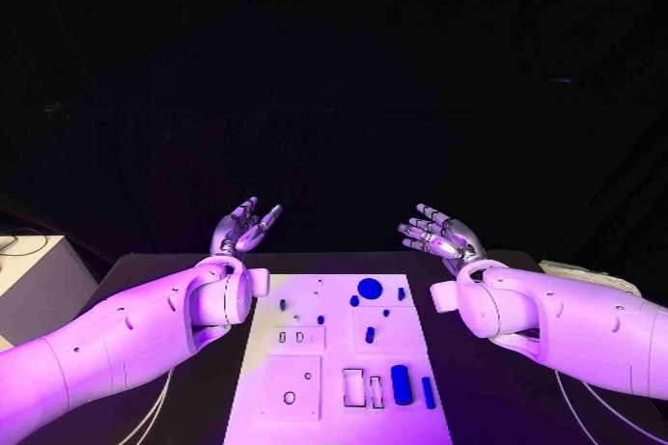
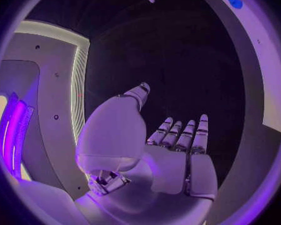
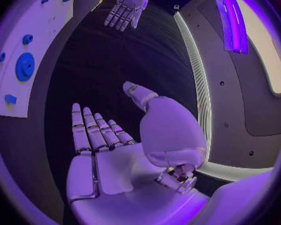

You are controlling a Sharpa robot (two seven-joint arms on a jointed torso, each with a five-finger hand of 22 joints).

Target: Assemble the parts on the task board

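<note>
The white task board point(image 1: 334, 406) lies lengthwise in the middle of the black table. On it sit blue parts: a round disc point(image 1: 369, 289) near the far end, a small peg point(image 1: 369, 335) mid-board, and a long bar point(image 1: 401, 384) with a thin strip point(image 1: 429, 393) near the front right. My left hand point(image 1: 244, 226) is raised beyond the board's far left corner, fingers spread, holding nothing. My right hand point(image 1: 438, 235) is raised beyond the far right corner, also spread and empty. The left hand point(image 2: 178, 150) and the right hand point(image 3: 106, 150) show bare palms in their own wrist views.
A white box point(image 1: 28, 271) stands off the table's left side. A pale object point(image 1: 592, 276) lies at the table's right edge. The board point(image 3: 28, 45) with its blue disc point(image 3: 25, 66) appears in the right wrist view, and the board point(image 2: 259, 45) edges the left wrist view.
</note>
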